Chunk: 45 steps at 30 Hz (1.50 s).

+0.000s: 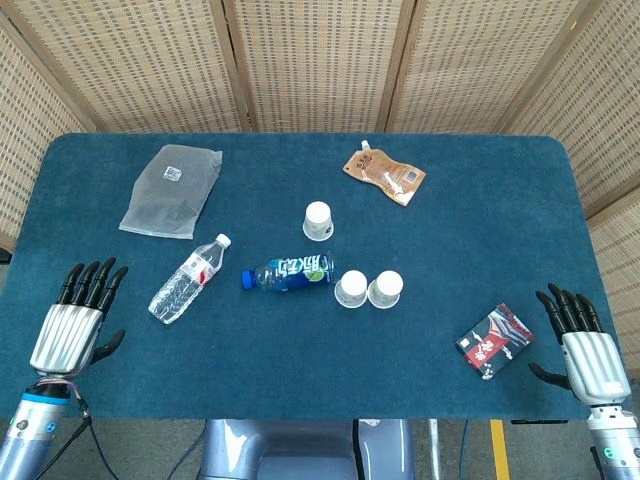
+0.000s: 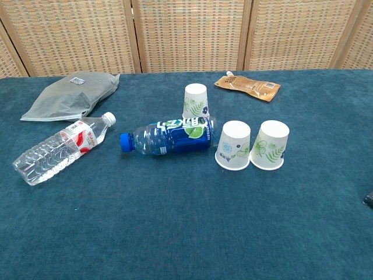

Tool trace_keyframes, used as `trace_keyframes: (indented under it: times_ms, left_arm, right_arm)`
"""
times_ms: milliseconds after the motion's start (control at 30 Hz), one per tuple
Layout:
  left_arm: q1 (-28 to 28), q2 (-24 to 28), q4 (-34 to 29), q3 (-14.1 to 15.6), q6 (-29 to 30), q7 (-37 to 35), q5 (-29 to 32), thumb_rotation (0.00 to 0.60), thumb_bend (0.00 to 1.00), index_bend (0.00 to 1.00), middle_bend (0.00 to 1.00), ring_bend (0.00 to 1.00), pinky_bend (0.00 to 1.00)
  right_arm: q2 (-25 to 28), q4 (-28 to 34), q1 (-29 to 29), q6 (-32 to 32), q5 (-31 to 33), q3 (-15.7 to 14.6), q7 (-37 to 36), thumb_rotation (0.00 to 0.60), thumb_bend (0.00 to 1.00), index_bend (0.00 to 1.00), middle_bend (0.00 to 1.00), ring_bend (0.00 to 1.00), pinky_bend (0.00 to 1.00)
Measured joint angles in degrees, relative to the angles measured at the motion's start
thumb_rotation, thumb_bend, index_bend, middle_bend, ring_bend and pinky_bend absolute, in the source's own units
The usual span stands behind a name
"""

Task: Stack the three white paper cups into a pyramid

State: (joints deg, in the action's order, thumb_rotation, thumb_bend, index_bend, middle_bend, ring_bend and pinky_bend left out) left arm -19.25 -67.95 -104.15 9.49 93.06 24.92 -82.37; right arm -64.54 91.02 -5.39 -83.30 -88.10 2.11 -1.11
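Observation:
Two upside-down white paper cups stand side by side, touching, near the table's middle: one (image 1: 351,289) (image 2: 233,145) on the left, one (image 1: 386,289) (image 2: 270,145) on the right. The third cup (image 1: 318,220) (image 2: 196,102) stands upside down farther back, just behind a lying blue bottle (image 1: 290,272) (image 2: 168,137). My left hand (image 1: 78,318) hovers at the table's front left corner, fingers spread, holding nothing. My right hand (image 1: 581,345) is at the front right edge, fingers apart and empty. Neither hand shows in the chest view.
A clear water bottle (image 1: 188,279) (image 2: 61,149) lies at left, a grey bag (image 1: 172,190) (image 2: 70,96) behind it. A brown pouch (image 1: 384,174) (image 2: 247,86) lies at the back. A dark packet (image 1: 494,342) sits near my right hand. The blue table (image 1: 480,220) has wicker screens behind it.

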Motion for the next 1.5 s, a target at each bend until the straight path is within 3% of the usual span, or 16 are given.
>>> trace_keyframes:
  times_ms: [233,400,600,833,1067,1233,1500]
  left_arm:
    - [4.6,-1.02,5.49,1.42,2.15,-4.26,-3.32,0.6,0.29,0.03,0.0,0.0,0.02]
    - [5.96,-1.33,6.99,-0.34,1.69,-6.45,-3.82,0.6,0.29,0.03,0.0,0.0,0.02]
    - [6.64,-1.48,8.01,-2.06,-0.21,-7.1,-3.11,0.6,0.29,0.03,0.0,0.0,0.02]
    - [7.04,-1.74,9.36,-4.03,-2.3,-8.24,-2.27,0.6,0.29,0.03,0.0,0.0,0.02]
    - [7.24,-1.82,10.58,-5.76,-4.48,-9.7,-1.32,0.6,0.29,0.03,0.0,0.0,0.02]
    - [7.26,-1.83,11.24,-6.65,-6.06,-10.67,-0.76,0.6,0.29,0.03,0.0,0.0,0.02]
    - [7.11,-2.15,12.13,-7.84,-8.38,-11.14,0.41,0.6,0.29,0.03,0.0,0.0,0.02]
  right_arm:
    - [-1.21,1.26,-1.49,-0.75,-2.75,0.75,0.66,0.6,0.15,0.09,0.0,0.0,0.06]
    - [-1.0,6.09,-5.26,1.73,-3.36,3.07,5.35,0.6,0.15,0.13,0.0,0.0,0.08]
    - [-1.09,13.35,-12.46,9.31,-1.25,7.25,11.6,0.6,0.15,0.19,0.0,0.0,0.1]
    - [-4.89,16.74,-22.88,19.65,7.88,13.34,18.35,0.6,0.15,0.23,0.0,0.0,0.12]
    - [-13.22,13.25,-35.27,26.11,23.24,19.28,27.09,0.6,0.15,0.23,0.0,0.0,0.12]
    - [-19.53,4.95,-43.47,29.54,32.86,22.16,30.94,0.6,0.15,0.23,0.0,0.0,0.12]
    - [-24.96,-5.69,-50.62,33.36,38.51,23.61,32.35,0.6,0.15,0.24,0.0,0.0,0.12]
